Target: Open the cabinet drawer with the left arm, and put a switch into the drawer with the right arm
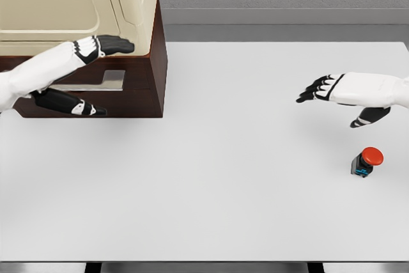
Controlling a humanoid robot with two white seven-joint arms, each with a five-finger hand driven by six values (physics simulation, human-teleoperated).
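A cabinet (137,4) with a cream upper body stands at the table's back left. Its dark brown drawer (144,91) carries a silver handle (116,75). My left hand (110,76) is at the drawer front, dark fingers stretched along the drawer's top edge and the thumb low near its bottom, spread and gripping nothing. The switch (366,161), a small black block with a red round button, stands on the table near the right edge. My right hand (327,108) hovers above and behind the switch, fingers spread and pointing left, not touching it.
The white table (217,177) runs from the cabinet to the right edge. A grey wall lies behind it. The table's front edge shows at the bottom of the view.
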